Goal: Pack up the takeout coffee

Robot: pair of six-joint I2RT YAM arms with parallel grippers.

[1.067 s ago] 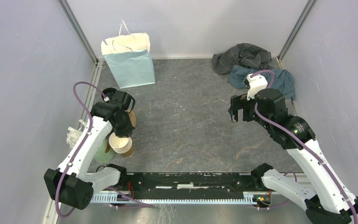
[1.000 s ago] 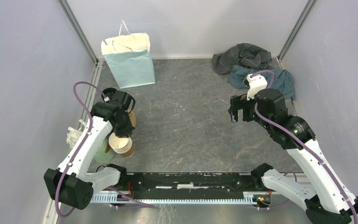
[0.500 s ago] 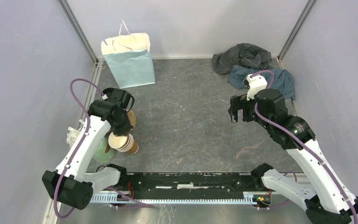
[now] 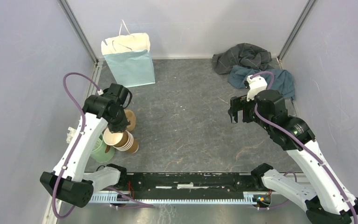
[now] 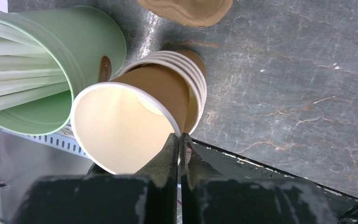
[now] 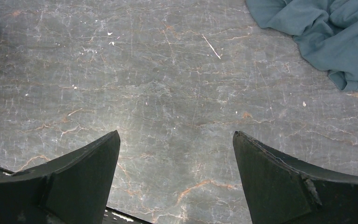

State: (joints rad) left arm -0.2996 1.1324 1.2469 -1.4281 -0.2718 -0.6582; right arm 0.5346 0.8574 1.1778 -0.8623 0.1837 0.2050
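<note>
No cup with a black lid shows in any view. My left gripper [image 4: 113, 130] is shut on the rim of the top lidless brown cup [image 5: 126, 126]: one finger is inside the cream mouth and one outside [image 5: 179, 140]. That cup sits nested in the stack of lidless cups [image 4: 123, 140], which leans over with its mouth toward the left. The pale green cup of white sticks [image 5: 51, 70] stands right beside the stack [image 5: 193, 79]. My right gripper [image 6: 175, 135] hangs open and empty over bare floor at the right of the top view [image 4: 233, 112].
A teal paper bag [image 4: 130, 65] with white handles stands open at the back left. A brown cardboard piece [image 4: 130, 119] lies just beyond the stack and also shows in the left wrist view [image 5: 186, 9]. Grey cloth [image 4: 242, 56] and blue cloth [image 4: 270, 79] lie at the back right. A black rail [image 4: 186, 179] runs along the near edge.
My left arm has moved up, holding the top cup's rim. The stack has tipped from upright to leaning. The right arm has not moved.
</note>
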